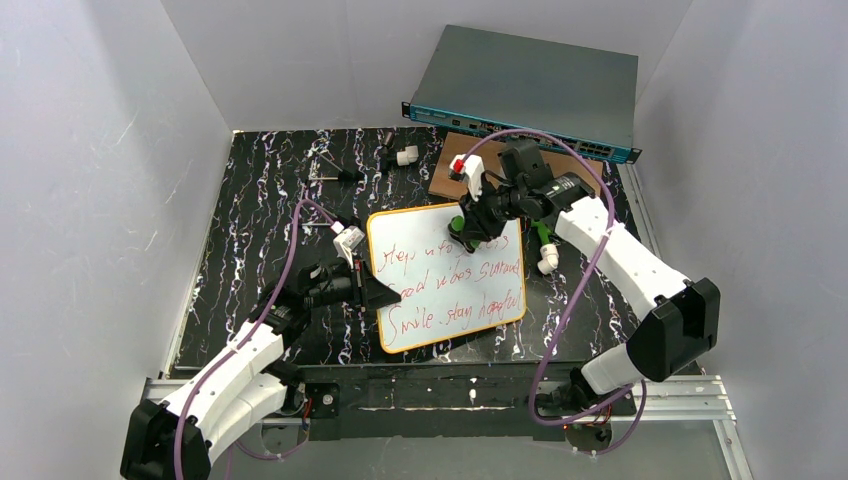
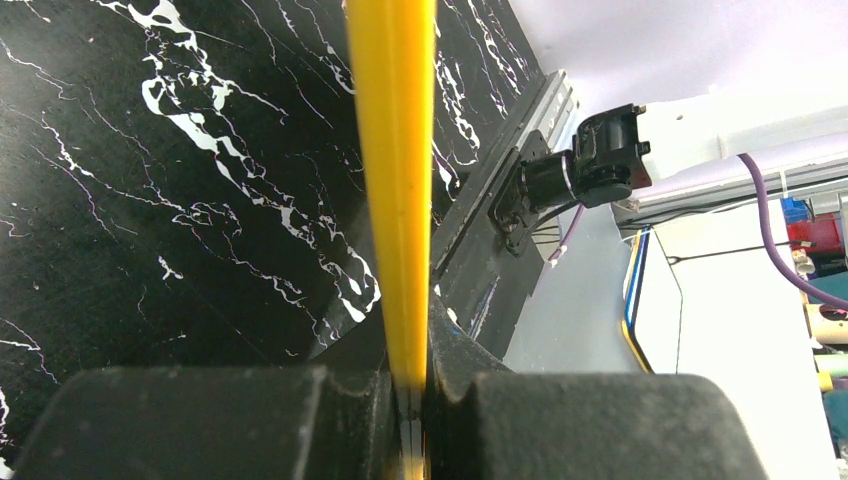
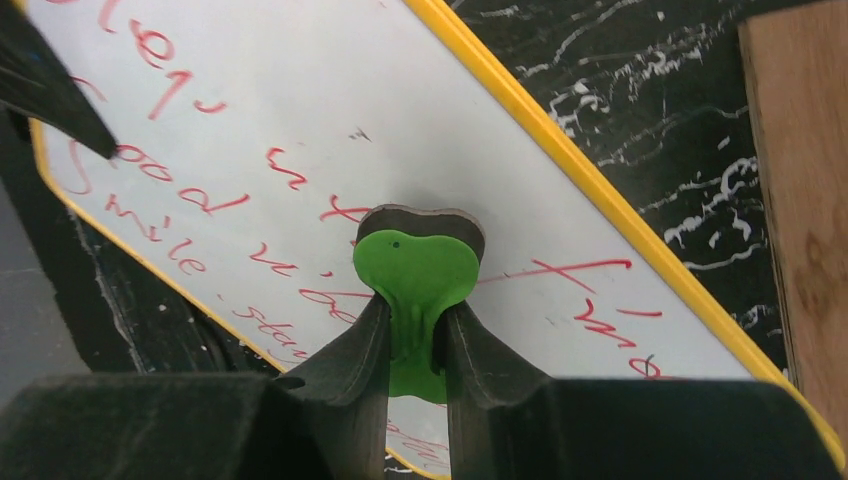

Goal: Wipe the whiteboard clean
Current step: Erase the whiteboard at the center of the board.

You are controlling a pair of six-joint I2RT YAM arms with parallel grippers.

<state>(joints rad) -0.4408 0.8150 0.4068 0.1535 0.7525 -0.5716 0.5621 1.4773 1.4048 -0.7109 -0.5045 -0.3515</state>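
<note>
The whiteboard (image 1: 440, 300) lies mid-table, yellow-framed and covered with red handwriting. My left gripper (image 1: 372, 291) is shut on its left edge; in the left wrist view the yellow frame (image 2: 392, 150) runs straight up from between the closed jaws of this gripper (image 2: 410, 392). My right gripper (image 1: 468, 233) is over the board's upper right part, shut on a green eraser (image 1: 457, 223). In the right wrist view this gripper (image 3: 412, 312) pinches the eraser's (image 3: 418, 268) green handle, and its dark pad rests on the written whiteboard (image 3: 300, 110).
A brown wooden board (image 1: 442, 177) lies behind the whiteboard, also seen at the right edge of the right wrist view (image 3: 800, 200). A grey network switch (image 1: 530, 85) sits at the back. A green-and-white pipe fitting lies right of the whiteboard; small parts (image 1: 404, 156) lie farther back.
</note>
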